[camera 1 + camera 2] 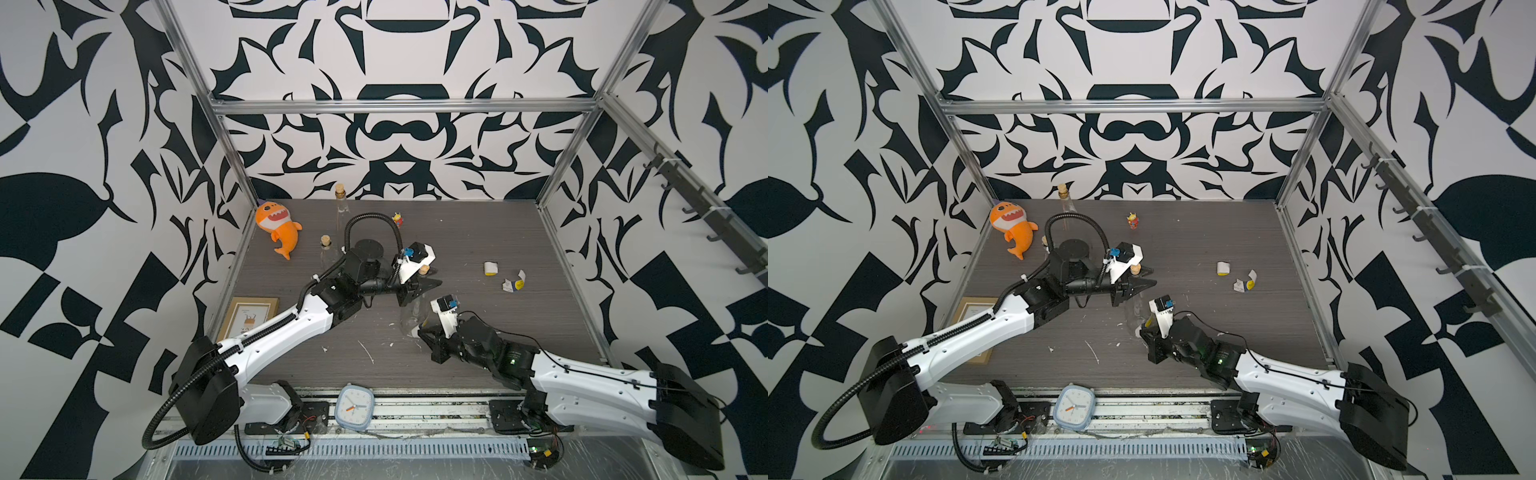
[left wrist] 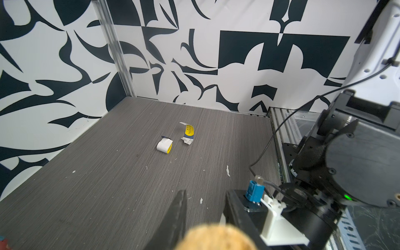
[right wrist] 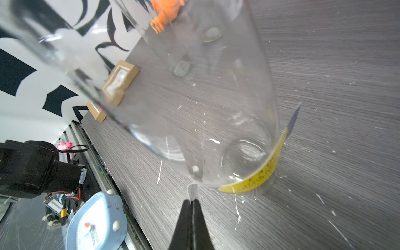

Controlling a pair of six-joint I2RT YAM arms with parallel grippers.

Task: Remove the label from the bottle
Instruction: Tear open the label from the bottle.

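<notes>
Clear glass is seen near the middle of the table (image 1: 519,340): the bottle (image 3: 194,104) is held at its neck, just under the cork (image 1: 424,269), by the clenched left gripper (image 1: 422,286). A yellow label (image 3: 259,174) is wrapped around the bottle's base. Its white end is pinched between the closed fingers of the right gripper (image 3: 192,203). A rolled paper scrap (image 1: 491,268) is seen toward the right edge.

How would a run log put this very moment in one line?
left gripper: shut on bottle neck | right gripper: shut on label edge | label: not yet off
</notes>
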